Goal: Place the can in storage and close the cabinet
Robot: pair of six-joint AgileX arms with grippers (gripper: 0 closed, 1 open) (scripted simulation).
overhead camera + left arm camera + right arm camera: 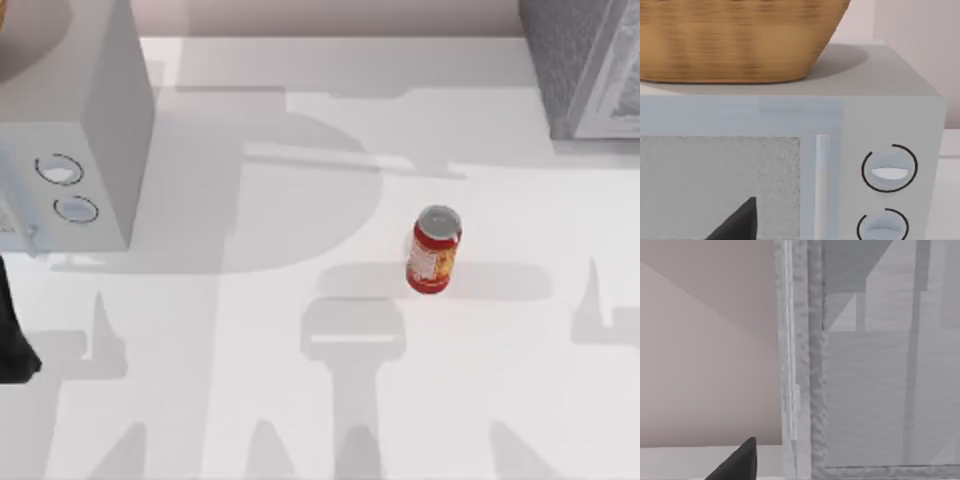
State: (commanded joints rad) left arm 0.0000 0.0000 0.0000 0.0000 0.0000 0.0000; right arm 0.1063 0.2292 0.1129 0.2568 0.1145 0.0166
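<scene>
Can [433, 249] stands upright on table [300, 400], long axis vertical, right of centre, well apart from cabinet [585, 65] at far right corner. My right arm's nearer, so it's the likelier picker. Can't tell fingers' state either side.

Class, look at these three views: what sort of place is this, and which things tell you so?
Probably a simulated kitchen worktop. A white microwave with two round dials stands at the table's left, a woven basket on top of it; a grey cabinet stands at the far right, and a food can stands upright on the white table.
</scene>
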